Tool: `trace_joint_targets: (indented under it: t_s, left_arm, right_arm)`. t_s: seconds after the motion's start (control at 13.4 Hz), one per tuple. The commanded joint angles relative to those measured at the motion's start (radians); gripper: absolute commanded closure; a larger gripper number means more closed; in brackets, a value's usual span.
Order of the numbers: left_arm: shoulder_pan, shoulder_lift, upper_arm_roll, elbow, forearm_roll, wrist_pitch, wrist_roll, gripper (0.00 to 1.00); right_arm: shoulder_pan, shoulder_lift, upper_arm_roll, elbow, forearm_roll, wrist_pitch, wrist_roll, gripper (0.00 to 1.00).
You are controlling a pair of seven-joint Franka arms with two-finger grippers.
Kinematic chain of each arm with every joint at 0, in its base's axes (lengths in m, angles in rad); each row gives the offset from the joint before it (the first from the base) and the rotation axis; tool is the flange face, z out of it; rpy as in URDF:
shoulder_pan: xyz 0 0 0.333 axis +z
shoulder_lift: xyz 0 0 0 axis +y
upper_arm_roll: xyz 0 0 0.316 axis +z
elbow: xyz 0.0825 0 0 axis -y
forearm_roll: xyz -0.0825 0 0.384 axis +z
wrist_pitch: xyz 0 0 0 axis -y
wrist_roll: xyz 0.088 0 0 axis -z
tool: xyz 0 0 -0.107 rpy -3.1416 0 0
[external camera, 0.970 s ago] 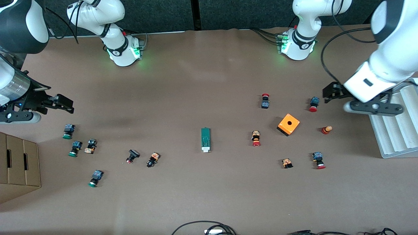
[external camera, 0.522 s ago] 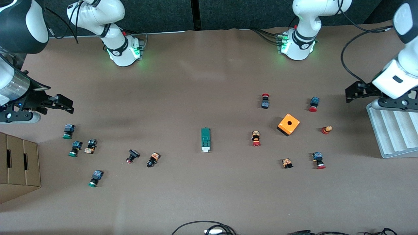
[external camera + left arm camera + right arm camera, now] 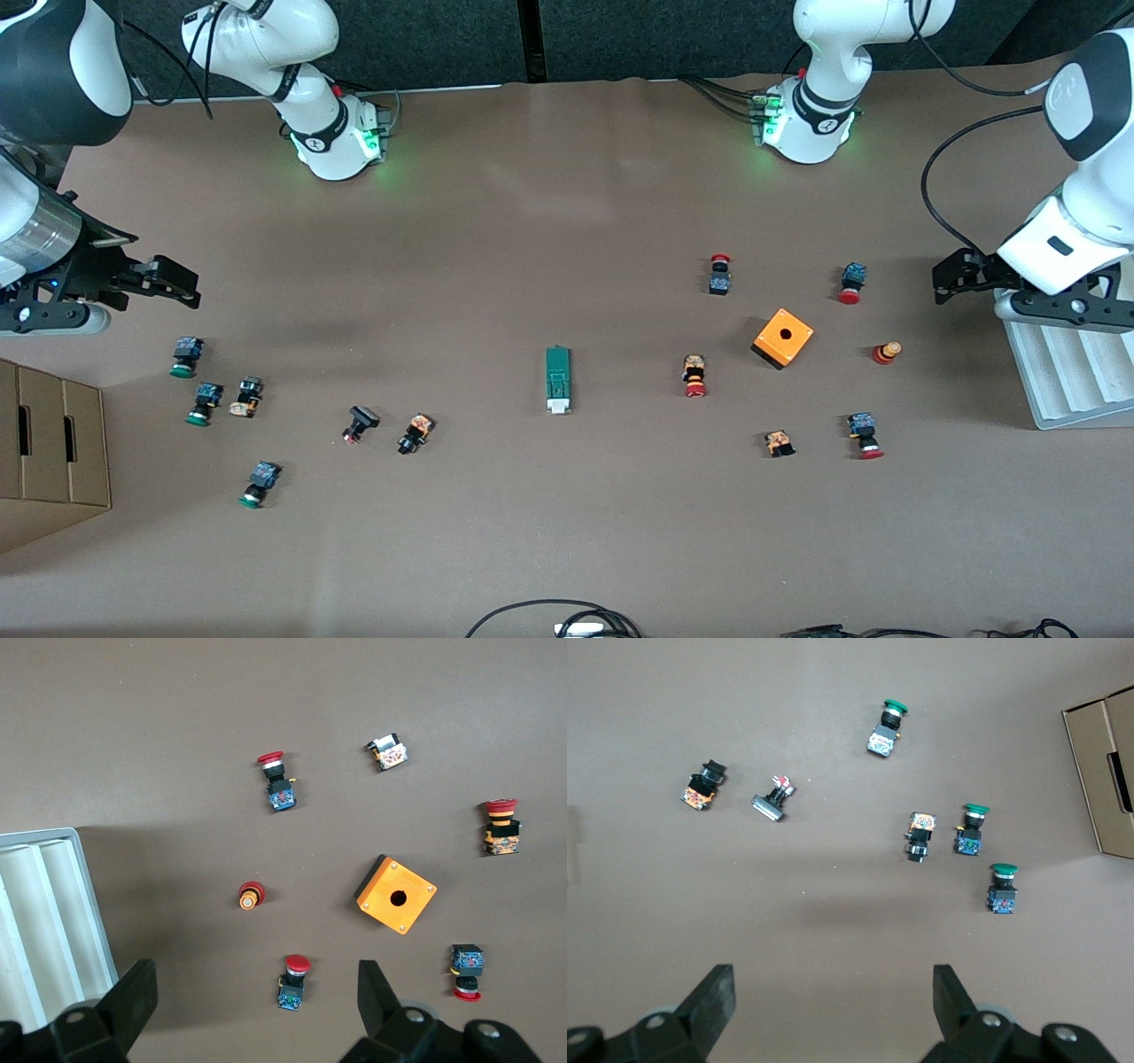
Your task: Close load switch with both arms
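Observation:
The load switch (image 3: 557, 379), a narrow green block with its white tab at the end nearer the front camera, lies flat in the middle of the table. Neither wrist view shows it. My left gripper (image 3: 944, 278) hangs open over the table beside the white ridged tray, well off toward the left arm's end. In the left wrist view a red-capped button (image 3: 292, 981) lies on the table between the left gripper's (image 3: 255, 994) spread fingers. My right gripper (image 3: 183, 287) waits open over bare table at the right arm's end; the right gripper (image 3: 833, 994) holds nothing.
An orange square box with a hole (image 3: 783, 338) and several red-capped buttons lie toward the left arm's end. Green-capped buttons (image 3: 186, 356) and other small parts lie toward the right arm's end. A cardboard box (image 3: 53, 443) and the white ridged tray (image 3: 1063, 372) stand at the table's ends.
The left gripper has drawn back from near the red button toward the white tray, then sunk a little. The right arm has not moved.

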Motion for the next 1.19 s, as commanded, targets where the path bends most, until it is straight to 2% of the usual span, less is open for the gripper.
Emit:
trace_joint_targets:
  t_s: [0.0,1.12]
  left_arm:
    - [-0.015,-0.031,0.009,-0.011,-0.005,0.015,0.008,0.0]
    - [0.011,-0.044,0.016,-0.006,-0.001,-0.002,0.016,0.0]
  right_arm:
    - [-0.008,-0.001,0.007,0.013,0.006,0.006,0.0,0.0]
    - [-0.01,-0.001,0.007,0.013,0.006,0.009,0.0,0.0]
